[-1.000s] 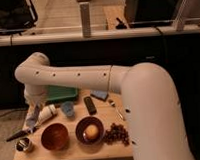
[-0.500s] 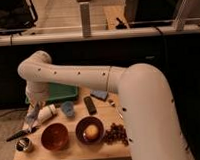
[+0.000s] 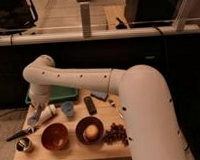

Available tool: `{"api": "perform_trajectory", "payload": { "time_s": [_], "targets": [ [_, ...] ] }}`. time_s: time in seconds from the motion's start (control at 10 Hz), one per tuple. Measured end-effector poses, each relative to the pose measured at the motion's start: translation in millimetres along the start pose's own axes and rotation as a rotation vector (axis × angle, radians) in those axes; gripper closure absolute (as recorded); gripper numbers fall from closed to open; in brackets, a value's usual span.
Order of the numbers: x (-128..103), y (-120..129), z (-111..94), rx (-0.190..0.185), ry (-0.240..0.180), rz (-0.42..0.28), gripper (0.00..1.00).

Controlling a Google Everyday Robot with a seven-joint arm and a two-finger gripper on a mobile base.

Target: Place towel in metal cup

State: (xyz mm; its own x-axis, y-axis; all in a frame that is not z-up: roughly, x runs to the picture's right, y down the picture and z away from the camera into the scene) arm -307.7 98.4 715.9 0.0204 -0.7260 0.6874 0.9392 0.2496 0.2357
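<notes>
Fingers clenched on the towel [image 3: 31,120], the gripper [image 3: 37,106] hangs over the left end of the wooden table [image 3: 71,155], and we see the pale cloth bunched at its tip as a crumpled lump well above the tabletop; we cannot tell which way its long axis runs. The metal cup [image 3: 23,144] stands upright at the table's front left corner, nearer us than the cloth and apart from it. A dark, slim tool [image 3: 18,134] lies slantwise between the two. Just right of the cup sits a red bowl [image 3: 55,137], and beside that a second bowl [image 3: 88,122] holding a round yellow fruit [image 3: 92,133], with a cluster of dark grapes [image 3: 116,134] further right. Behind the bowls we make out a small light blue cup [image 3: 68,109], a black remote [image 3: 89,105], a dark blue block [image 3: 99,95] and a green tray [image 3: 61,92]. The white arm [image 3: 83,77] arches over them from the right.
</notes>
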Motion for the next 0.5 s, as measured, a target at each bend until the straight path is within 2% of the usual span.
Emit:
{"api": "perform_trajectory", "payload": {
  "time_s": [0.1, 0.2, 0.5],
  "targets": [
    [-5, -4, 0, 0.022, -0.008, -0.019, 1.0],
    [-12, -14, 3, 0.026, -0.017, -0.046, 1.0],
    [-40, -57, 16, 0.01, -0.07, -0.119, 1.0]
  ]
}}
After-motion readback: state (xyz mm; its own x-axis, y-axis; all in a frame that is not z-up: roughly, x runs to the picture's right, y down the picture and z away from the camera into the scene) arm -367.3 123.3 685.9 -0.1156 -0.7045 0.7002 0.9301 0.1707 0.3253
